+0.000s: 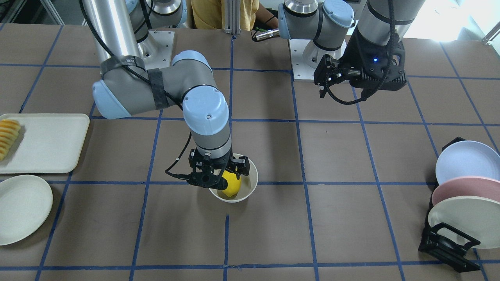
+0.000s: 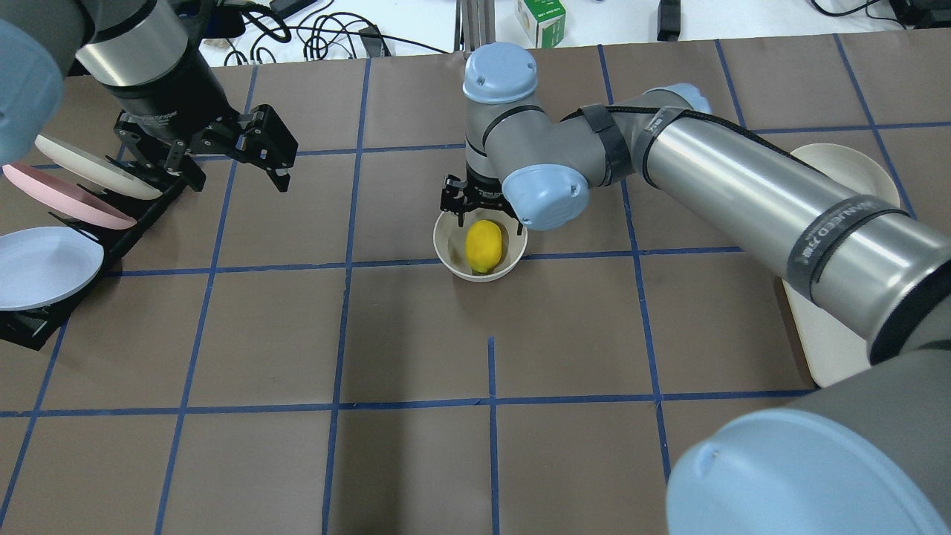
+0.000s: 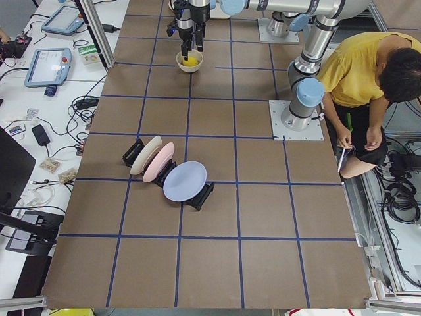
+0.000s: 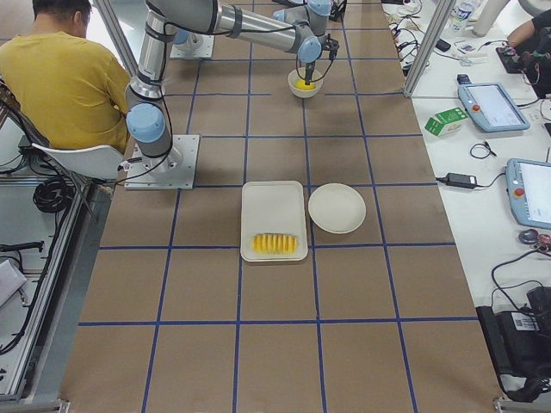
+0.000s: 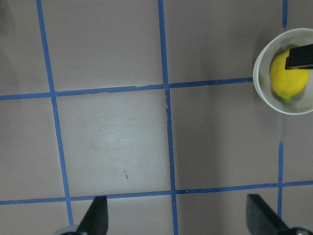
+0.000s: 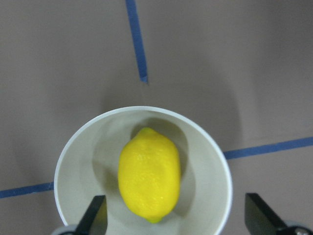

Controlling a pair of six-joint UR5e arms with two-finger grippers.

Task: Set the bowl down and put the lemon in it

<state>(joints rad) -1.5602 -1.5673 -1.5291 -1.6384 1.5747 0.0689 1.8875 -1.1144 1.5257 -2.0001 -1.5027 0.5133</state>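
The off-white bowl (image 1: 252, 183) stands on the table near the middle, and the yellow lemon (image 1: 231, 185) lies inside it. Both show in the overhead view, bowl (image 2: 446, 253) and lemon (image 2: 483, 245). My right gripper (image 1: 222, 173) hangs just above the bowl, open, its fingers (image 6: 98, 218) wide apart and clear of the lemon (image 6: 149, 174). My left gripper (image 2: 230, 160) is open and empty, held above the table off to the side, near the plate rack. Its wrist view shows the bowl (image 5: 259, 88) and lemon (image 5: 286, 78) at the upper right.
A black rack with blue, pink and cream plates (image 1: 465, 195) stands at the table's end on my left. On my right lie a cream tray (image 1: 43, 142) with a ridged bread roll and a flat cream plate (image 1: 21, 208). A person in yellow (image 3: 362, 72) sits behind the bases.
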